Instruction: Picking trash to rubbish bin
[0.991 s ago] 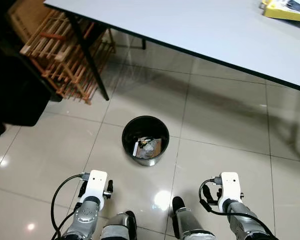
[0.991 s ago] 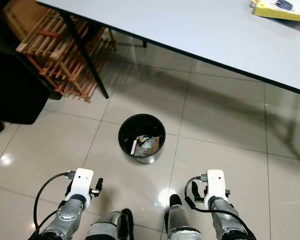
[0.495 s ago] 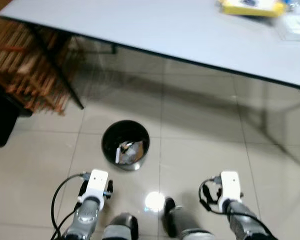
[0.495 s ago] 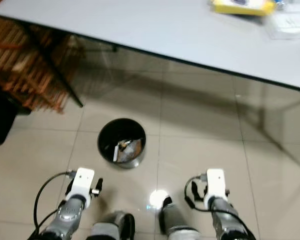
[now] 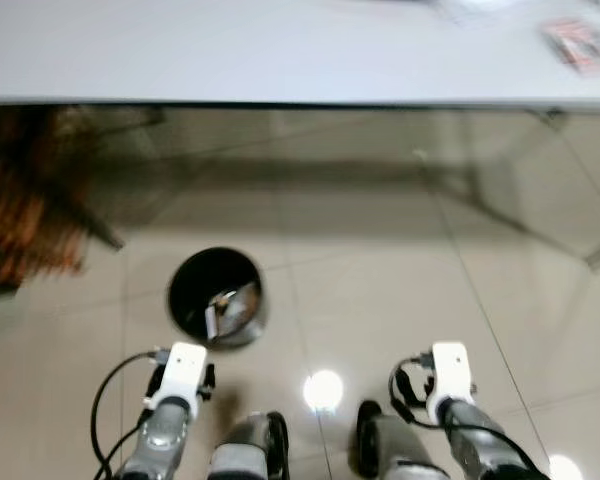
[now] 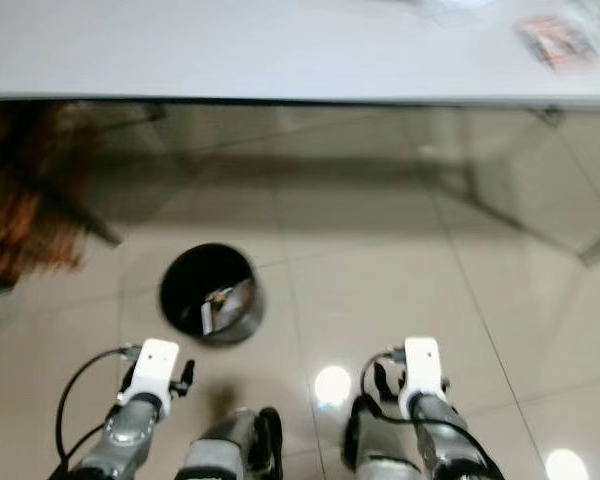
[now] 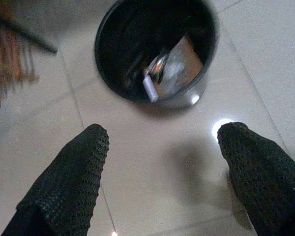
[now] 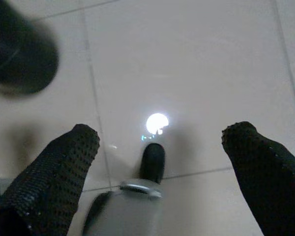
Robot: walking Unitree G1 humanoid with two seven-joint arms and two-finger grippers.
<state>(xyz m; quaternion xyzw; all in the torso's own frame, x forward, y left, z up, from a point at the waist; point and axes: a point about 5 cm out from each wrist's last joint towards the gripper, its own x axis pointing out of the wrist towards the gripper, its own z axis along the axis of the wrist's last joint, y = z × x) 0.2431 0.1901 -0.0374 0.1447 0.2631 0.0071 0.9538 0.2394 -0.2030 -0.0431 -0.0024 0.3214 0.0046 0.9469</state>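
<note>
Left gripper [image 7: 160, 162]: low on the robot's left, fingers spread wide with nothing between them; hangs over bare tile just short of the bin.
Right gripper [image 8: 160, 162]: low on the robot's right, fingers spread wide, empty; glossy tile and the robot's own dark foot [image 8: 152, 162] lie beneath it.
Floor [image 5: 380, 270]: pale glossy tiles with thin grout lines; a bright lamp reflection [image 5: 323, 390] sits between the two arms.
Rubbish bin [image 5: 216, 297]: round, black, upright on the floor ahead of the left arm, well apart from the right arm.
Trash [image 7: 174, 66]: crumpled silvery and papery pieces lying inside the bin, against its wall on one side; individual items too blurred to name.
Wooden rack [image 5: 25, 215]: reddish-brown slats at far left, beyond the bin, heavily blurred.
Table [image 5: 280, 50]: grey top running across the far edge of view, dark leg [image 5: 100, 232] reaching the floor near the rack.
Packet [image 5: 580, 42]: red-and-white item on the table's far right, blurred.
</note>
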